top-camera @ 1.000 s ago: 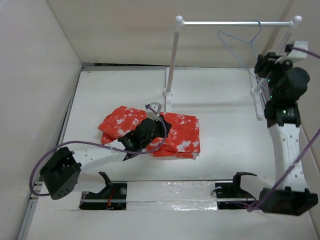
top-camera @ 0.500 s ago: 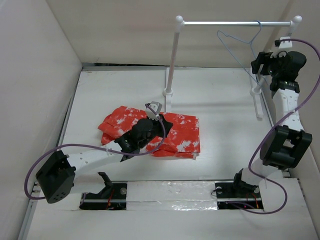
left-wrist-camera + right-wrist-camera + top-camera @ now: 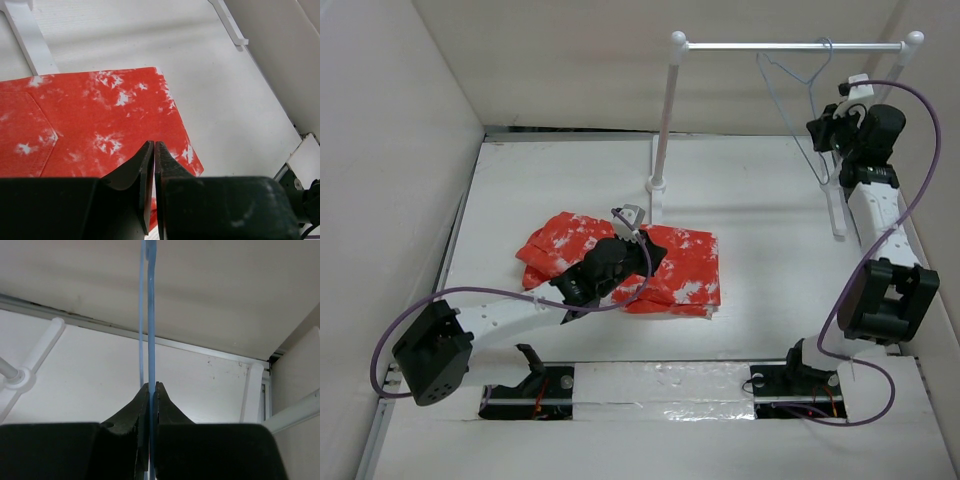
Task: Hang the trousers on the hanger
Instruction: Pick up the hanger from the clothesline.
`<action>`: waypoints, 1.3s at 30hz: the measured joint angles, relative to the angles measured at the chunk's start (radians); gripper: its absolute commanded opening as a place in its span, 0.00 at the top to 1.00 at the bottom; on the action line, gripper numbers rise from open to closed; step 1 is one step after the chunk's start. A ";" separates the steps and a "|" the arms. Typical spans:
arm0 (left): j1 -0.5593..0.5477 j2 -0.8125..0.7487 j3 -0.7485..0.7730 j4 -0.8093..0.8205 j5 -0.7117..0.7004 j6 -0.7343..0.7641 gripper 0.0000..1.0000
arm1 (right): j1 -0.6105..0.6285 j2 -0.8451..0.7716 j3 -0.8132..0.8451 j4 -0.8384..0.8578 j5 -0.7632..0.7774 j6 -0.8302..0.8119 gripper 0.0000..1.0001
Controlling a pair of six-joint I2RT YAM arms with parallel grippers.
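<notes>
My right jaws pinched on the blue hanger (image 3: 151,315), which hangs on the rail (image 3: 790,45), my left jaws pressed together over the red trousers (image 3: 100,115), lying folded on the surface (image 3: 770,230)

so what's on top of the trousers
The shut left gripper is over the folded trousers. Whether its tips touch the cloth is hidden by the gripper itself.
</notes>
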 measured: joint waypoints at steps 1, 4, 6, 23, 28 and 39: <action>0.000 0.001 0.000 0.000 0.000 -0.002 0.94 | 0.006 -0.007 -0.001 0.001 0.012 0.003 1.00; 0.000 0.001 -0.003 0.005 0.003 -0.005 0.84 | 0.038 -0.068 -0.017 0.008 0.049 0.016 1.00; 0.000 0.001 -0.005 0.008 0.004 -0.006 0.78 | 0.051 -0.112 -0.018 0.012 0.078 0.025 1.00; -0.026 0.071 0.133 -0.013 0.012 0.002 0.61 | 0.190 -0.450 -0.567 0.091 0.350 0.169 1.00; -0.070 0.213 0.336 -0.023 0.008 0.017 0.60 | 0.361 -0.541 -0.749 0.100 0.468 0.219 1.00; -0.090 0.667 0.776 -0.098 0.008 0.048 0.62 | 0.456 -0.669 -1.001 0.087 0.569 0.284 1.00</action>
